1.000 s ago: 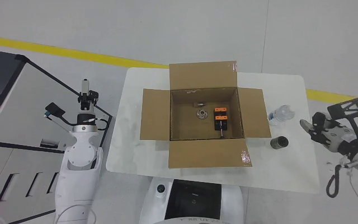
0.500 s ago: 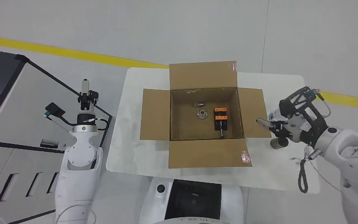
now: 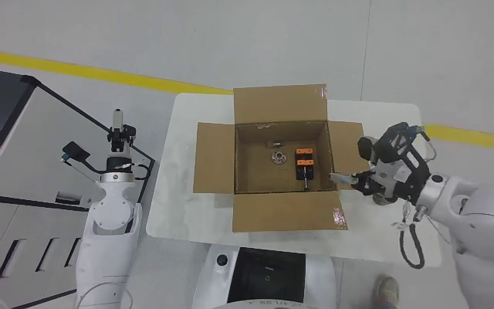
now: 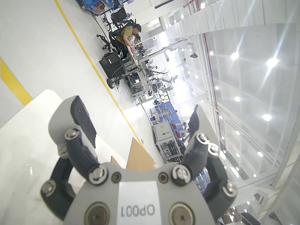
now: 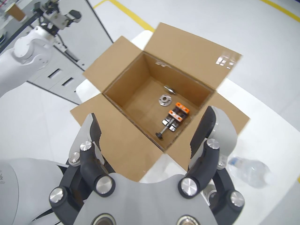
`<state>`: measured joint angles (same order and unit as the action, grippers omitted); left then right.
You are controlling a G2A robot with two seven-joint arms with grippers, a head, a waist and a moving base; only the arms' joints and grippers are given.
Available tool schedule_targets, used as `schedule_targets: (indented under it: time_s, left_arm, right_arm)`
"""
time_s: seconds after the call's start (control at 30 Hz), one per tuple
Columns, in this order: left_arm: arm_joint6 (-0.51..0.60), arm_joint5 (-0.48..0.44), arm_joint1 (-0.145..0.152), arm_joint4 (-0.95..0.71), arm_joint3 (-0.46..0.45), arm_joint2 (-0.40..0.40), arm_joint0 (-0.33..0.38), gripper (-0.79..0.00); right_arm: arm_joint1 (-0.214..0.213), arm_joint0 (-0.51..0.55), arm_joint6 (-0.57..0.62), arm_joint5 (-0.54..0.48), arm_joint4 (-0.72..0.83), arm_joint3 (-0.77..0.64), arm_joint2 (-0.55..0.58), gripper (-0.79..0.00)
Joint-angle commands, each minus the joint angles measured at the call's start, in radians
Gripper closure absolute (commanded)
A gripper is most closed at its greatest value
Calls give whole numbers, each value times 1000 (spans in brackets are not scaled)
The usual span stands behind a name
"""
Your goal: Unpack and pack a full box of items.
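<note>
Right wrist view: my right end effector (image 5: 152, 122), fingers spread wide, nothing gripped, nothing touched. It hangs above the right-hand flap of the open cardboard box (image 5: 178, 80), w/ the box's opening just beyond the fingertips. Contents on the box floor: orange clamp (image 5: 176, 117) nearest my fingers; round metal flange (image 5: 164, 99) just beside it; a second small metal part (image 5: 170, 89) against the far wall. Water bottle (image 5: 250, 172) lies on its side on the white desk (image 5: 269, 127), outside the box, near that same flap. Left wrist view: my left end effector (image 4: 136, 108), likewise spread wide & empty, held by the desk's left edge, well apart from the box. Top view: box mid-desk, all four flaps folded outward.
</note>
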<state>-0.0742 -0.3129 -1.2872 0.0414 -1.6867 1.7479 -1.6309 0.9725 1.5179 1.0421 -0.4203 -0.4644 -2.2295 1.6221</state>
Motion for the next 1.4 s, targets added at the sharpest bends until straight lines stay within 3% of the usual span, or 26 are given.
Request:
schedule_targets:
  time_s: [0.0, 0.07, 0.2, 0.27, 0.33, 0.37, 0.4, 0.57, 0.67, 0.7, 0.73, 1.07, 1.37]
  left_arm:
    - [0, 0, 0, 0, 0, 0, 0, -785]
    - [0, 0, 0, 0, 0, 0, 0, -785]
    - [0, 0, 0, 0, 0, 0, 0, -785]
    - [0, 0, 0, 0, 0, 0, 0, -785]
    - [0, 0, 0, 0, 0, 0, 0, -785]
    - [0, 0, 0, 0, 0, 0, 0, -785]
    - [0, 0, 0, 0, 0, 0, 0, -785]
    - [0, 0, 0, 0, 0, 0, 0, -785]
    - [0, 0, 0, 0, 0, 0, 0, -785]
    - [0, 0, 0, 0, 0, 0, 0, -785]
    - [0, 0, 0, 0, 0, 0, 0, -785]
    - [0, 0, 0, 0, 0, 0, 0, -785]
    - [0, 0, 0, 0, 0, 0, 0, -785]
  right_arm:
    - [7, -93, -10, -12, -30, 71, -160, -631]
    - [21, -200, -22, 0, -77, 150, -301, -625]
    - [64, -407, -108, 42, -207, 373, -542, -539]
    - [92, -491, -166, 58, -225, 492, -643, -459]
    - [119, -561, -204, 66, -248, 596, -730, -505]
    - [132, -587, -218, 68, -234, 631, -764, -606]
    - [139, -605, -217, 69, -225, 645, -778, -686]
    - [139, -605, -217, 69, -225, 645, -778, -686]
    - [138, -599, -212, 65, -229, 660, -781, -499]
    - [141, -605, -204, 59, -241, 688, -790, -502]
    - [146, -615, -192, 60, -249, 726, -808, -403]
    - [274, -797, -202, 100, -210, 1119, -1034, -351]
    - [371, -901, -214, 140, -196, 1321, -1120, -354]
